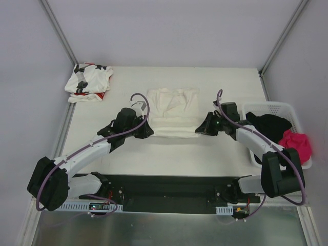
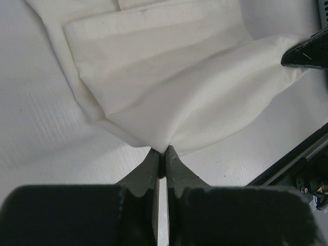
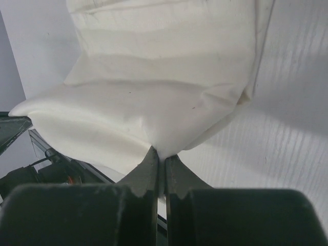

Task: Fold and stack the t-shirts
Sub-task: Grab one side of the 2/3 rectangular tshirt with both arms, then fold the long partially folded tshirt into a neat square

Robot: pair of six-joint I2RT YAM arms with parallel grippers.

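Reaching inward low over the white worktop (image 1: 179, 154) from both sides, elbows bent outward, with left pincer (image 1: 147, 131) and right pincer (image 1: 199, 129) at the near corners of the large plain cream-white cloth t-shirt (image 1: 173, 108), which lies part-folded mid-worktop. Clamped narrow on a pinch of its near edge at each corner: clear from the wrist views, hidden under the black housings from above. Only from above: at the back left, crumpled, a white cloth t-shirt with black star print and red marks (image 1: 88, 82); at the right edge, a white perforated plastic basket (image 1: 271, 106) containing black cloth (image 1: 269, 125) and pink cloth (image 1: 296, 143).
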